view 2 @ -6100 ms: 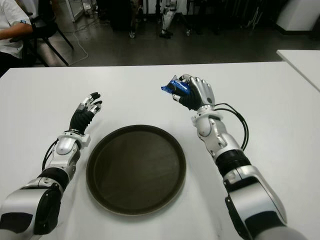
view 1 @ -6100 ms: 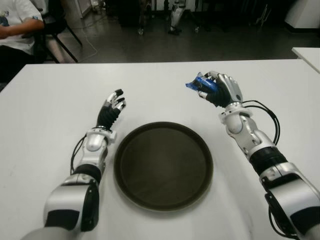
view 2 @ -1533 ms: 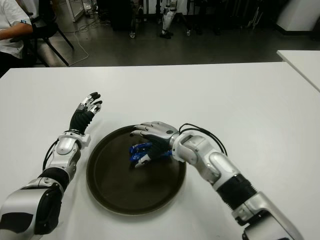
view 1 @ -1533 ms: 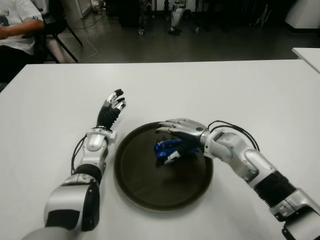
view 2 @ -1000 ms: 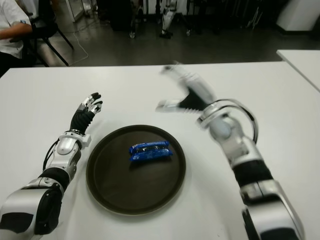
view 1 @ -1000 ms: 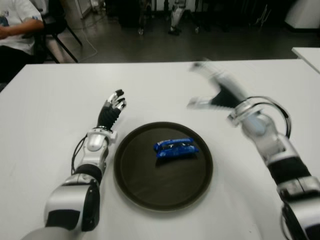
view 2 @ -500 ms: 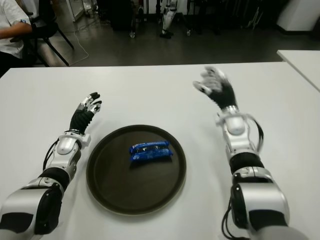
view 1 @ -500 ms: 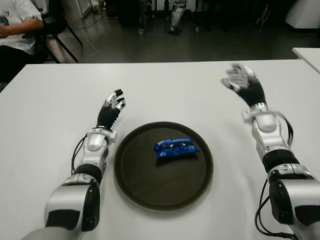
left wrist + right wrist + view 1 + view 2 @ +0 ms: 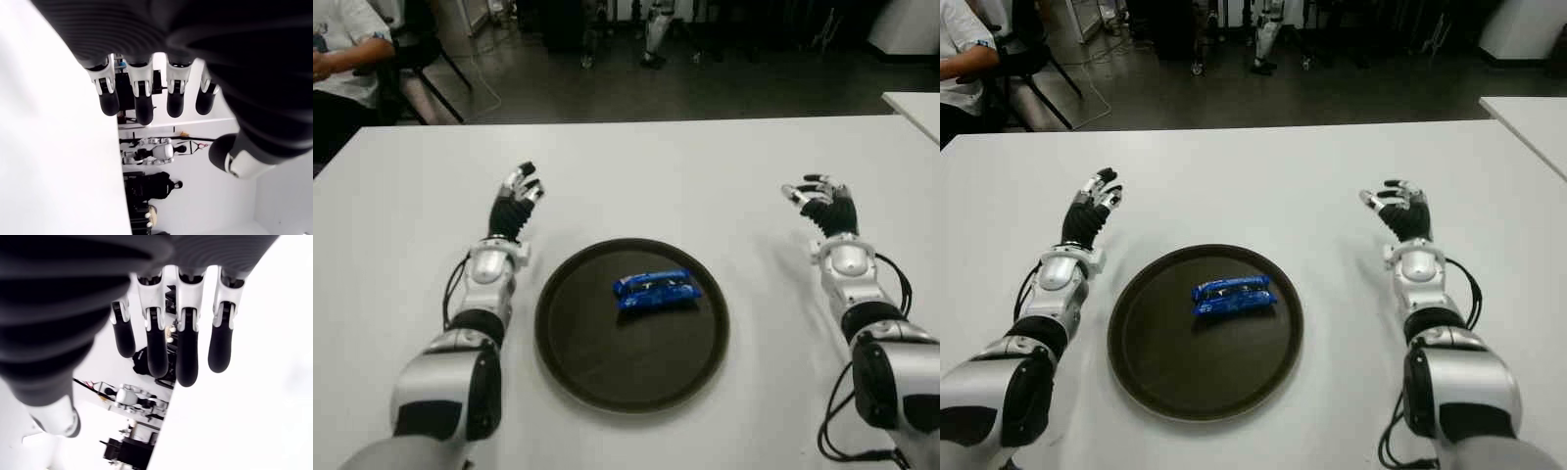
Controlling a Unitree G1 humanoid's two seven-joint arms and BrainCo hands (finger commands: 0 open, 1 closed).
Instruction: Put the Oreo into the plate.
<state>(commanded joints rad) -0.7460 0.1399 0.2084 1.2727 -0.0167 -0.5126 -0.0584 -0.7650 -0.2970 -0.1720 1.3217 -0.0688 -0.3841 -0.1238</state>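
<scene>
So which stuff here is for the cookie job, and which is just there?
For the job:
Oreo pack, lying in the plate
plate
right hand, open, right of the plate

Just there:
left hand, open, left of the plate
white table
person sitting beyond the table's far left corner

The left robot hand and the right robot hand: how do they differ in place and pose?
The left robot hand shows left of the plate; the right robot hand shows right of it. The left one's fingers stretch straighter; the right one's curl a little. Both are open and empty, and the Oreo lies in the plate.
</scene>
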